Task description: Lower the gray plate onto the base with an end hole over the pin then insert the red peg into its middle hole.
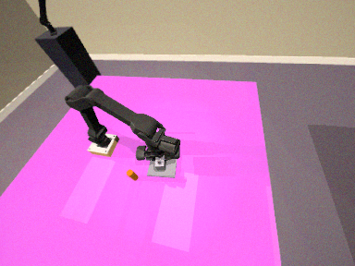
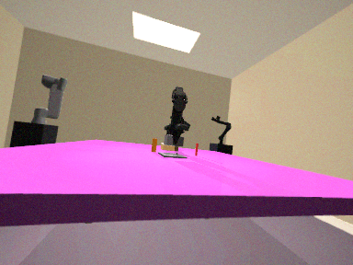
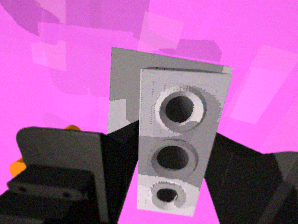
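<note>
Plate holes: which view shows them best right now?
Wrist. The plate fills that view, held in the tool, with all three holes facing the camera above the base. The top view shows only a small bit of plate under the tool; in the exterior view it is too small to tell.

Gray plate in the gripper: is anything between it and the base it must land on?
Nothing visible. The gripper holds the gray plate directly above the base; the orange block sits off to the side.
</note>
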